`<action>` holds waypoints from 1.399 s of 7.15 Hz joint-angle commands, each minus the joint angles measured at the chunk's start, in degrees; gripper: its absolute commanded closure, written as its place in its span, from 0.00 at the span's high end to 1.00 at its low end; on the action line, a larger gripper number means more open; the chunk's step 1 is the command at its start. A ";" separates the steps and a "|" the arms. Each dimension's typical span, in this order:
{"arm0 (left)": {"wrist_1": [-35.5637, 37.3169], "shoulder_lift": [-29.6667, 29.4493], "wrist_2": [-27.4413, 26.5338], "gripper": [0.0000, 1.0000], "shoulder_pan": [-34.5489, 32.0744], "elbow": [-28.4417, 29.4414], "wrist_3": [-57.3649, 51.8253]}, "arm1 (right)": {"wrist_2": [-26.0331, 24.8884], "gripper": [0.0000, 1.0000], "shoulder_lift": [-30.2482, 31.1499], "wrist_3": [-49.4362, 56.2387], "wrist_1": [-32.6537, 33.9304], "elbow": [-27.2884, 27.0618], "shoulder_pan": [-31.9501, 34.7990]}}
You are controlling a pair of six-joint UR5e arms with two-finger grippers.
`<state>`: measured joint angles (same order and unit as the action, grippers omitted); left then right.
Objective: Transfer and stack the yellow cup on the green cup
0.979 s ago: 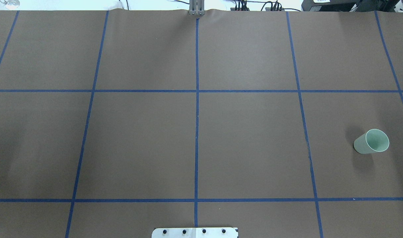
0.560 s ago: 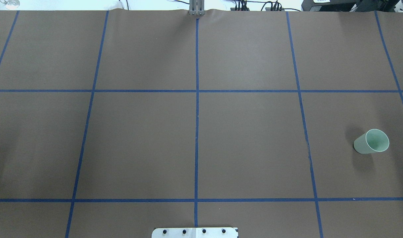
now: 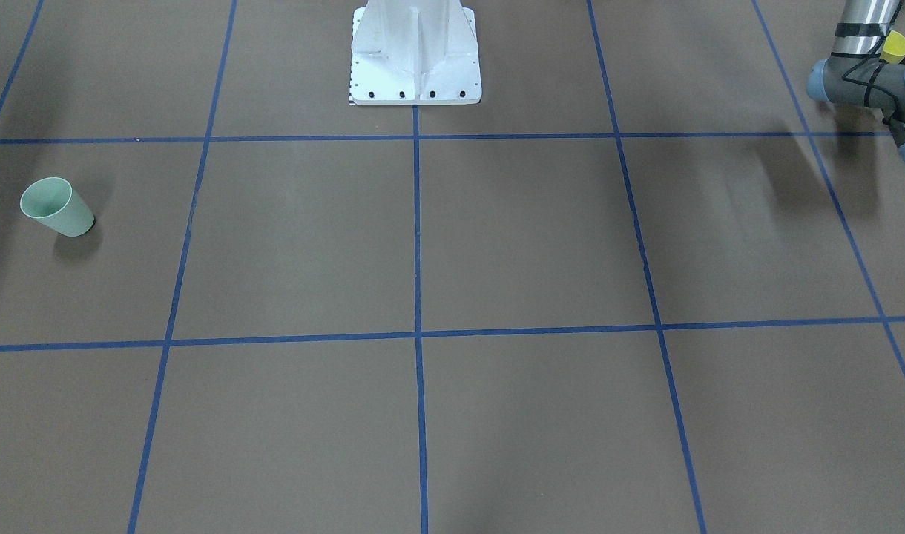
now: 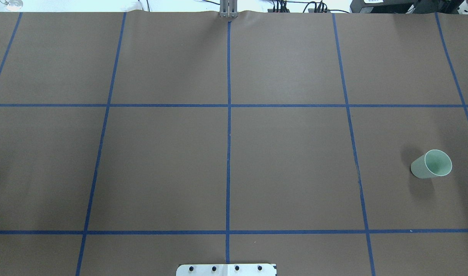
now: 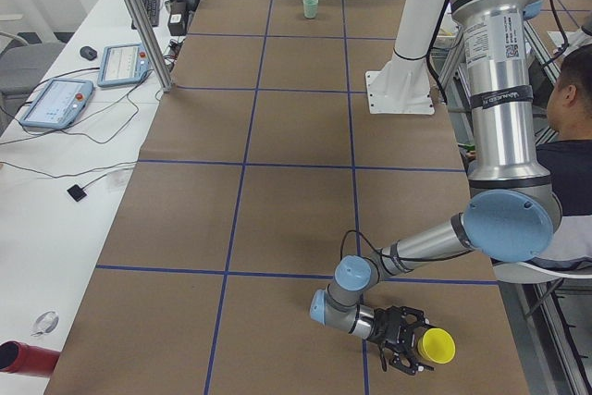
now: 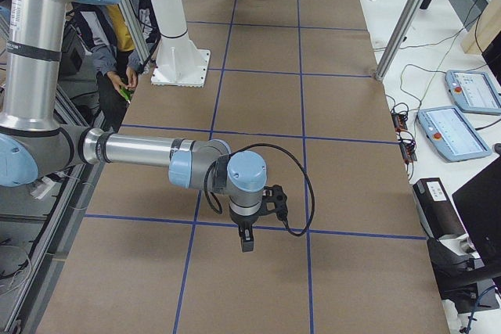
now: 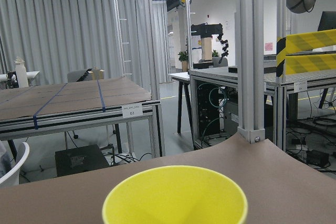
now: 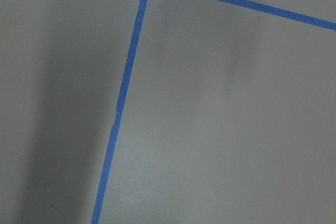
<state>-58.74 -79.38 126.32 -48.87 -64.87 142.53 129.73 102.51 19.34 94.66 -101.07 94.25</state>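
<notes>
The green cup [image 4: 431, 164] stands upright on the brown table, on my right side; it also shows in the front-facing view [image 3: 56, 208] and far off in the exterior left view [image 5: 311, 7]. The yellow cup [image 5: 435, 347] is at the table's left end, right against my left gripper [image 5: 402, 339]; I cannot tell whether the fingers grip it. Its rim fills the bottom of the left wrist view [image 7: 175, 195], and it peeks out behind the left arm [image 3: 895, 46]. My right gripper [image 6: 246, 240] points down over bare table, far from both cups; I cannot tell whether it is open or closed.
The white robot base plate [image 4: 226, 269] sits at the near middle edge. Blue tape lines cross the table. A person [image 5: 569, 136] sits beside the robot. Tablets [image 5: 55, 104] and a metal post [image 5: 139, 16] stand along the far side bench.
</notes>
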 commanded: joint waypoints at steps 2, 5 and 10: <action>-1.12 0.19 0.94 1.00 0.09 1.59 0.29 | 0.00 1.00 -0.03 0.00 0.00 0.00 -0.03; -2.69 0.28 0.94 1.00 0.09 3.52 0.29 | 0.00 1.00 -0.03 0.00 0.00 0.09 -0.03; -3.75 0.81 -0.89 0.52 0.09 3.70 -1.63 | 0.00 1.00 -0.03 0.00 0.00 0.09 -0.03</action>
<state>-62.35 -78.86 126.53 -48.78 -61.11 142.01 129.73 102.48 19.33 94.66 -100.99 94.25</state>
